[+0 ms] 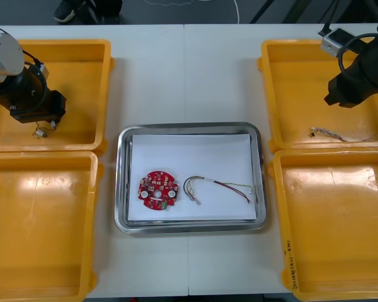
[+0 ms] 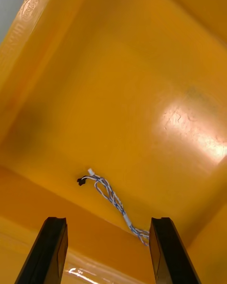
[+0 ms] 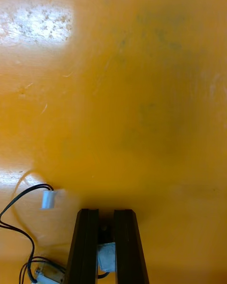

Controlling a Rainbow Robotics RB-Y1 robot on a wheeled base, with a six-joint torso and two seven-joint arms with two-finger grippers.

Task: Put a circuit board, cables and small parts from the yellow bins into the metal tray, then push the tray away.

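Left wrist view has the left gripper [image 3: 106,215] low over the floor of the far left yellow bin [image 1: 50,44], its black fingers [image 3: 87,246] pinched on a small pale part [image 3: 107,258]. That grip looks to me like the weak spot: the part is a small, smooth thing and may twist or slip out on the lift. A black cable [image 3: 48,199] with a pale connector lies just beside the fingers, and I cannot tell whether it is joined to the part; if it is, it could drag along and snag on the bin wall. The metal tray [image 1: 121,182], in the middle of the table, holds a round red circuit board [image 1: 157,189] and a red and dark cable [image 1: 217,187] on its white lining, so a careless drop could knock them. Over the far right bin [image 1: 302,44] the right gripper [image 2: 108,222] hangs with fingers spread above a twisted blue and white cable [image 2: 111,196]. It lies hard against the near wall, where a finger might strike the wall instead of straddling it.
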